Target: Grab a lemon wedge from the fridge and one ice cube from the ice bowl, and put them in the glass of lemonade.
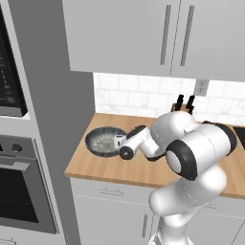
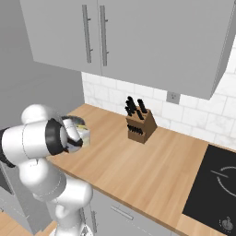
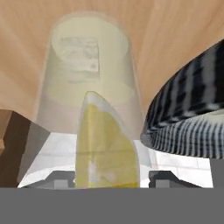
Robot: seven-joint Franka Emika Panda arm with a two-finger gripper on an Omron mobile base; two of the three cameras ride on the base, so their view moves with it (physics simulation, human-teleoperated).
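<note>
The lemon wedge (image 3: 105, 144) sits pinched between the jaws, its pointed end toward the glass of lemonade (image 3: 89, 70) just beyond it. A pale square piece, likely an ice cube (image 3: 79, 54), already floats in the drink. The dark speckled rim of the ice bowl (image 3: 192, 118) curves in close on one side of the glass, and the bowl (image 1: 103, 141) rests on the wooden tabletop (image 1: 95, 167) near the tall grey side panel. The gripper (image 1: 125, 146) reaches over the bowl's near edge, and the knife block (image 2: 140, 126) stands well apart by the tiled wall.

The wedge appears lined up with the glass mouth but not clearly over it, so letting go too early could drop it onto the tabletop or into the bowl. The glass is narrow and light-looking; coming in low could let a finger knock it over and spill the drink. The bowl rim beside it leaves little room to correct sideways.
</note>
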